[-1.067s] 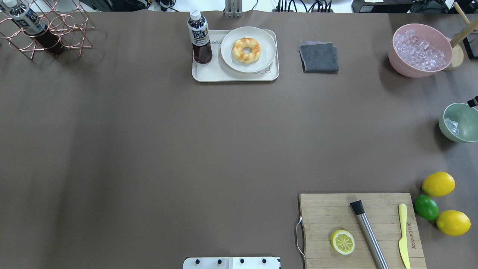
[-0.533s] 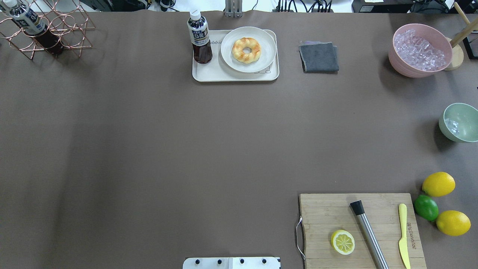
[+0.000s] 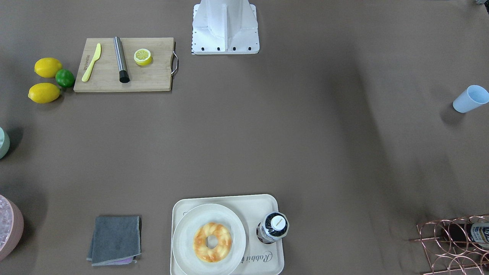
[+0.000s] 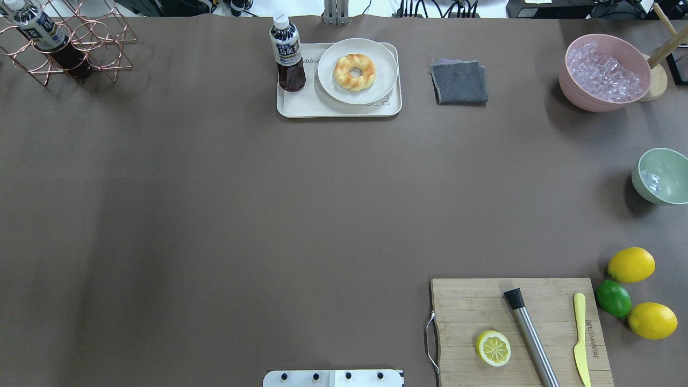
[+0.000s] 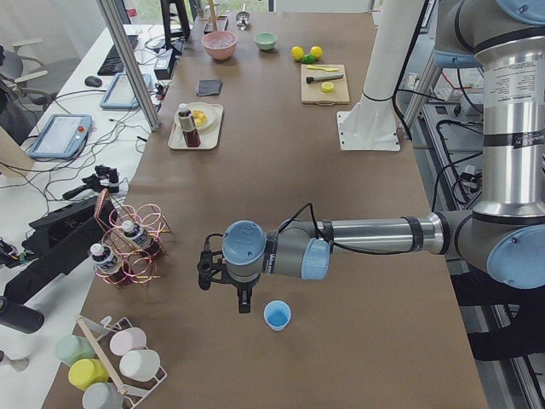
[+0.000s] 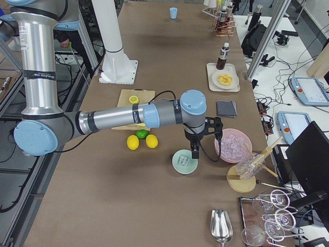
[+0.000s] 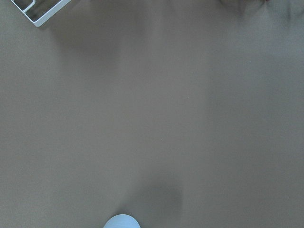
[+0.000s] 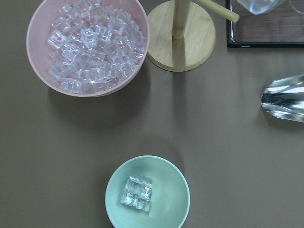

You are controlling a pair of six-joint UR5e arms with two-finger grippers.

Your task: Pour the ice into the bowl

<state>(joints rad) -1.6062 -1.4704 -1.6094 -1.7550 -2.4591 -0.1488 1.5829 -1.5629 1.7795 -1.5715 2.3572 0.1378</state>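
Observation:
The pale mint-green bowl (image 8: 166, 202) stands at the table's right end, also in the overhead view (image 4: 672, 172). A few small clear ice cubes (image 8: 136, 193) lie in its bottom. The light blue cup (image 5: 277, 314) stands upright and looks empty at the table's left end, on the right in the front view (image 3: 470, 99). My left gripper (image 5: 243, 302) hangs just beside the cup. My right gripper (image 6: 195, 153) hangs above the bowl's (image 6: 191, 165) rim. Both grippers show only in the side views, so I cannot tell whether they are open or shut.
A pink tub (image 4: 571, 88) full of ice stands beyond the bowl, beside a wooden stand (image 8: 180, 38) and a metal scoop (image 8: 285, 97). A cutting board (image 4: 467, 306), lemons (image 4: 631, 264), a tray (image 4: 301, 105), a grey cloth (image 4: 459, 80) and a copper rack (image 4: 80, 37) sit around the table.
The dark tip of my right gripper, at the overhead view's right edge above the bowl a second ago, has moved out of that view. The objects have not moved.

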